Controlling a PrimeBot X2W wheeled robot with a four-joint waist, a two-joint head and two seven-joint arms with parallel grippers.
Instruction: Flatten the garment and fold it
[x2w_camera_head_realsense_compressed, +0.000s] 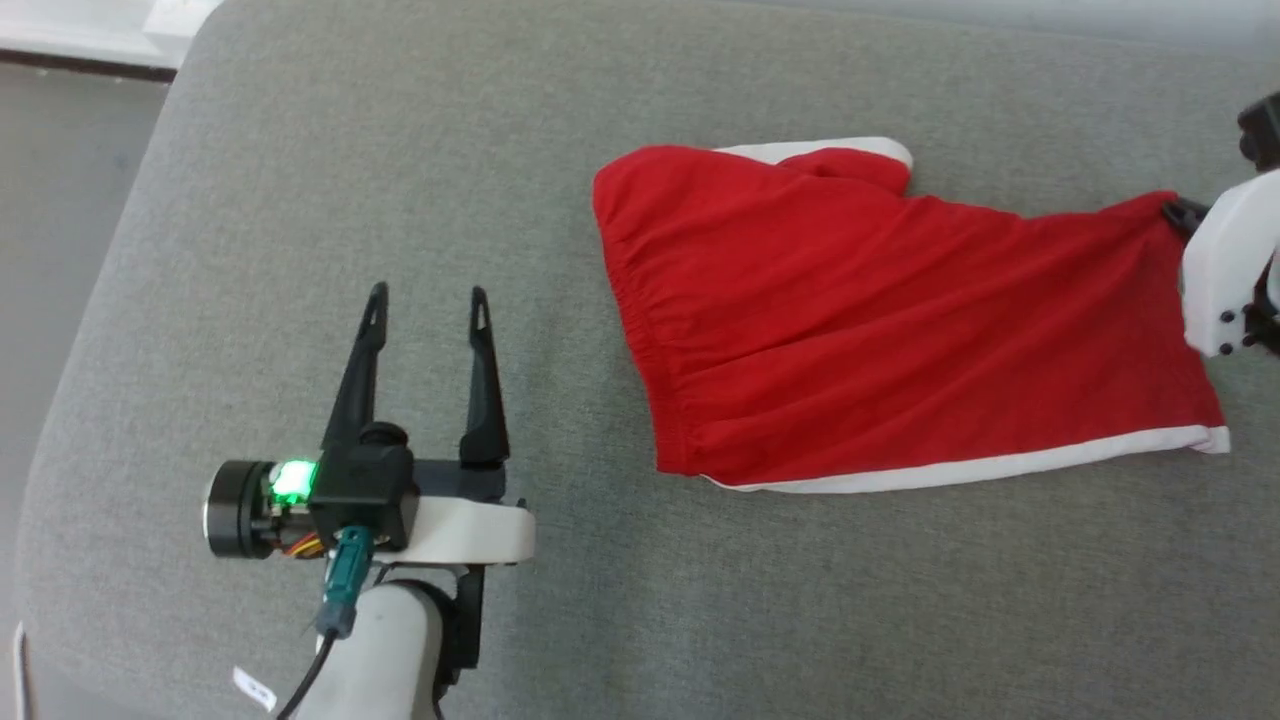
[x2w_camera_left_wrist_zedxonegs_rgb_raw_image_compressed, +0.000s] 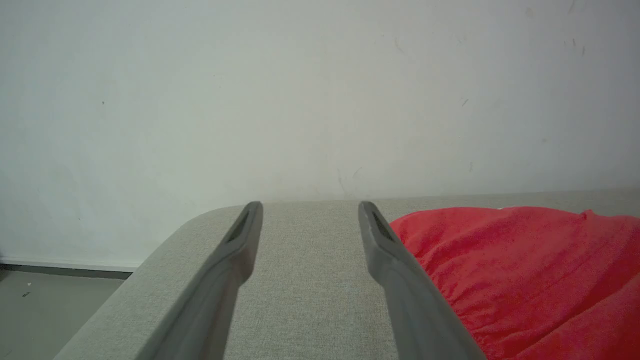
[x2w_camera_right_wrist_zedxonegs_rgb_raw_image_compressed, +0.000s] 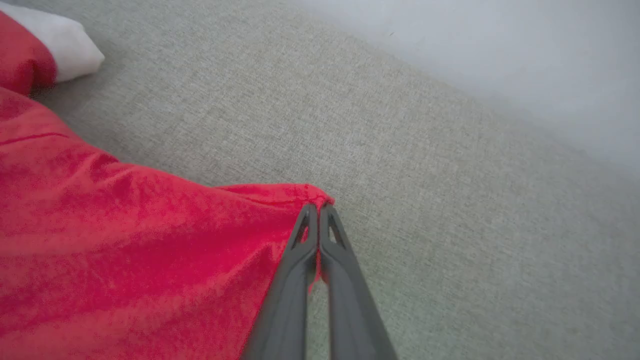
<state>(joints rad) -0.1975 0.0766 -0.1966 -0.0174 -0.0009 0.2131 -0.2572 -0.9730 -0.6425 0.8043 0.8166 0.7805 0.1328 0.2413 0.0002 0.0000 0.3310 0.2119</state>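
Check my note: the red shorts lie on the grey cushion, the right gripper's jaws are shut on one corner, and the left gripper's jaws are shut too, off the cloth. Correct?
Not quite. The left gripper has its jaws open, apart over bare cushion, as the left wrist view shows. The rest holds: the right gripper is shut on a corner of the shorts.

A grey woven upholstered cushion (x2w_camera_head_realsense_compressed: 400, 150) with rounded corners. Behind its far edge is a plain pale wall (x2w_camera_left_wrist_zedxonegs_rgb_raw_image_compressed: 300, 100), and off its left side, grey floor (x2w_camera_head_realsense_compressed: 60, 250) and white skirting (x2w_camera_left_wrist_zedxonegs_rgb_raw_image_compressed: 65, 262).
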